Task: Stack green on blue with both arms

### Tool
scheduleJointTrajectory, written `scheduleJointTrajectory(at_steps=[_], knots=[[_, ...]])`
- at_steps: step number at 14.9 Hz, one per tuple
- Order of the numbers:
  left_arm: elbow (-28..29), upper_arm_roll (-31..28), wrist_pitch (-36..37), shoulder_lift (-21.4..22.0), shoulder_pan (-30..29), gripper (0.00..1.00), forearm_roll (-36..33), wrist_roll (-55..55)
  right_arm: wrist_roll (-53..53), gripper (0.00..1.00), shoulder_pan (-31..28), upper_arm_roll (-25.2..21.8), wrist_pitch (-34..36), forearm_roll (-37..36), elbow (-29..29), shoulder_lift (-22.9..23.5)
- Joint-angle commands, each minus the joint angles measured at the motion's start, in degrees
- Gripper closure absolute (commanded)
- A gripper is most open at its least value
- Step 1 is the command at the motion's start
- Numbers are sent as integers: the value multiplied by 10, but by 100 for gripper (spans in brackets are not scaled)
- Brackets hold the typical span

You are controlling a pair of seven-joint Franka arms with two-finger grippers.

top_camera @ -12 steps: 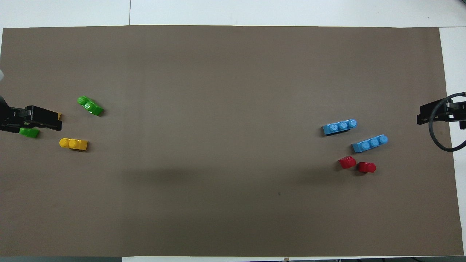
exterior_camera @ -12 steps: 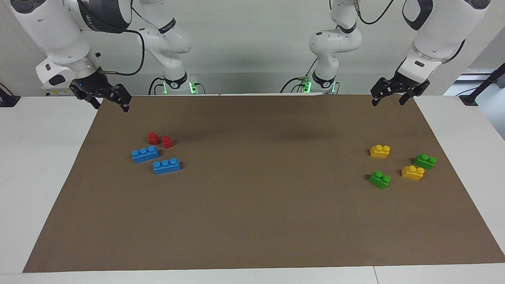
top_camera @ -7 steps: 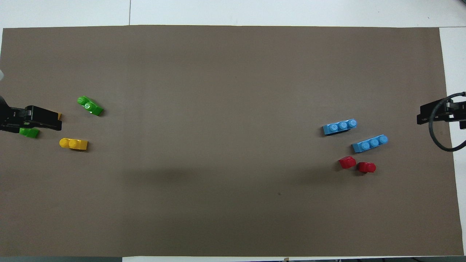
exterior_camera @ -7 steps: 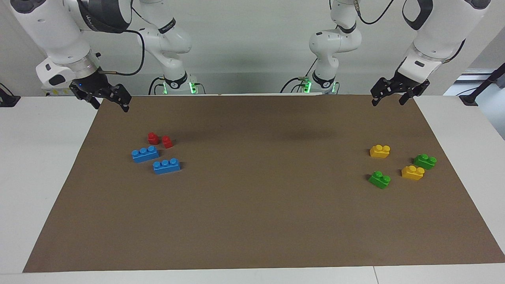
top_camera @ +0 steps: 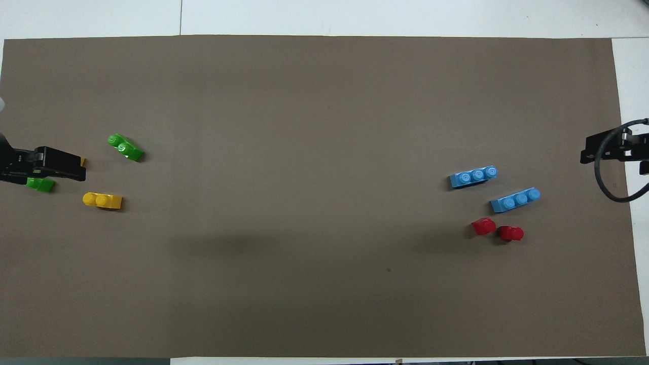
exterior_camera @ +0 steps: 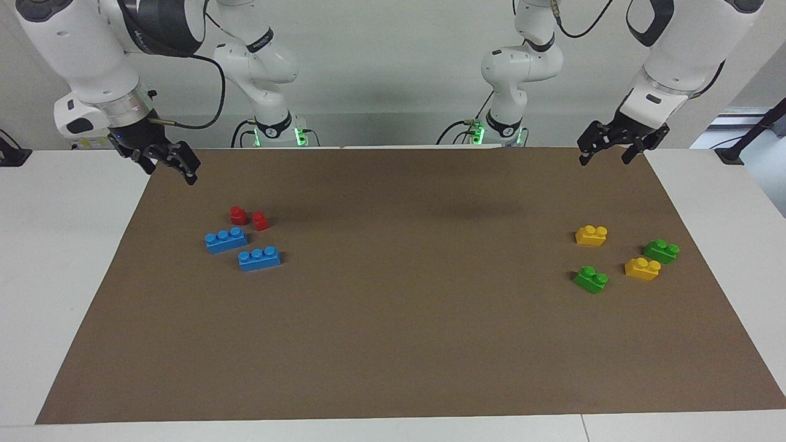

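Facing view: since the earlier frame the right tool [exterior_camera: 171, 166] has turned and dipped slightly over the mat's robot-side corner, fingers spread, empty. The left tool [exterior_camera: 605, 153] hangs unchanged over the other corner, open and empty. Two blue bricks [exterior_camera: 226, 239] [exterior_camera: 260, 258] lie untouched toward the right arm's end, two green bricks [exterior_camera: 591, 279] [exterior_camera: 661, 250] toward the left arm's end.

Overhead view: the left tool [top_camera: 61, 165] overlaps one green brick [top_camera: 40, 185] from above; the other green brick [top_camera: 125, 147] lies farther out. The right tool [top_camera: 603, 148] hangs over the mat's edge, well above the table [top_camera: 631, 76].
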State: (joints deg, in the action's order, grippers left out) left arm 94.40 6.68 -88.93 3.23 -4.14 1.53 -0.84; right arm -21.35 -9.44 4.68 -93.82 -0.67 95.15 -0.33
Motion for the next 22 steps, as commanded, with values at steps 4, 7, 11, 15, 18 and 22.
scheduleJointTrajectory(at_steps=[4,7,11,15,18,22], knots=[[32,-3,-47,13,-8,0,8,-25,-276,4,-23,1,-39,123,-9,70],[61,-4,-87,6,-11,0,10,-101,-406,4,-32,-1,-79,206,-6,105],[95,-4,-156,-16,-24,0,12,-181,-433,4,-38,-1,-112,245,6,147],[92,-4,-218,-80,-29,0,12,-293,-438,4,-30,0,-138,247,75,152],[91,-5,-265,-127,-38,0,12,-365,-430,3,-29,0,-139,247,83,162],[88,-5,-323,-173,-49,0,12,-456,-413,2,-29,1,-153,248,107,174]])
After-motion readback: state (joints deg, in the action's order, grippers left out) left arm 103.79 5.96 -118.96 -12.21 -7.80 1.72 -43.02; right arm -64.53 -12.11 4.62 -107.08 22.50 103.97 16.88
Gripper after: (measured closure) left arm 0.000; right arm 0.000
